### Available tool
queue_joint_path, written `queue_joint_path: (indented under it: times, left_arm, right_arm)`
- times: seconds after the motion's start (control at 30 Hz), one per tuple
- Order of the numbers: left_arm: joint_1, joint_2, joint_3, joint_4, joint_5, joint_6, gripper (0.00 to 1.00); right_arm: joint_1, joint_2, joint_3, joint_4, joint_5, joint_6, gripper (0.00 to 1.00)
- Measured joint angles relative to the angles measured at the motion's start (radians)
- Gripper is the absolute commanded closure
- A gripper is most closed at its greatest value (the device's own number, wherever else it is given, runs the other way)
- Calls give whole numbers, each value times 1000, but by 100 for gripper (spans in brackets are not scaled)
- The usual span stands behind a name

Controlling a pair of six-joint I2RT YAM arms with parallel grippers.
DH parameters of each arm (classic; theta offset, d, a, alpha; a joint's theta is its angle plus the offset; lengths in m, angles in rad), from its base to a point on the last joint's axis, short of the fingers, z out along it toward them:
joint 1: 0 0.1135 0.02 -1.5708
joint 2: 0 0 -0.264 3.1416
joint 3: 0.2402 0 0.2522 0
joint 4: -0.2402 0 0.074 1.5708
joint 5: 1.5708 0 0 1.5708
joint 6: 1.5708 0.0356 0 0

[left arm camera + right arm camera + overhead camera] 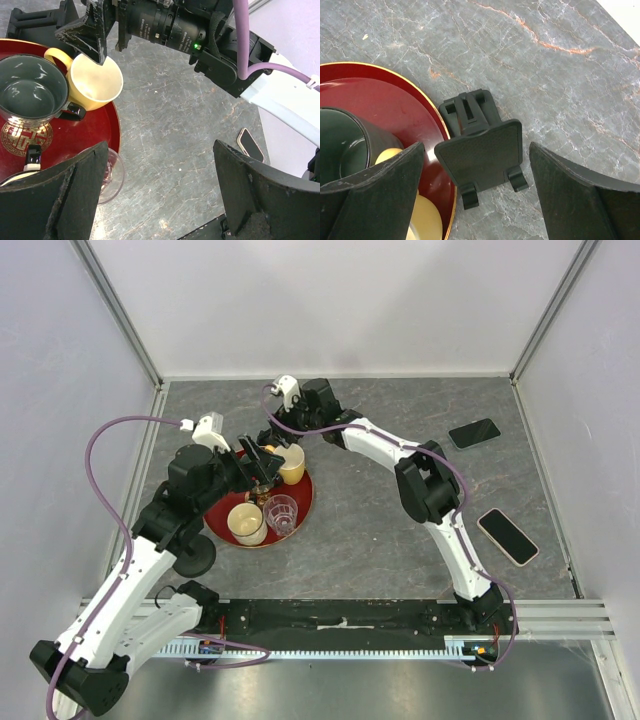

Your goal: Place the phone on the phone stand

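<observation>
The right pincer (476,172) hangs wide open over the phone stand (480,150) beside the red tray (395,100), the left pincer (160,192) gapes too, and the phone (508,536) lies well apart on the tabletop (380,540), so gripping the stand looks next.

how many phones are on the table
2. The pink-rimmed phone lies at the near right; a smaller all-black phone lies farther back on the right. Others could be hidden from view.
</observation>
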State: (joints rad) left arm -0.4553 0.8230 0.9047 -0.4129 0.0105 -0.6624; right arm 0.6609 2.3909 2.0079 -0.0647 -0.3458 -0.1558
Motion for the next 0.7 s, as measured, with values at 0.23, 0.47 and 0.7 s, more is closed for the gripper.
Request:
queue_joint_path:
  times: [0.23,0.47,0.7]
  left_arm:
    - [0,12,-5,26,19,-8,9]
    - [0,73,-8,124,45,-46,15]
    - [0,246,31,303,43,-79,30]
  right_arm:
    - [10,34,45,-6,16,-5,24]
    - [11,43,61,-12,28,-7,49]
    - [10,43,75,-11,47,-4,69]
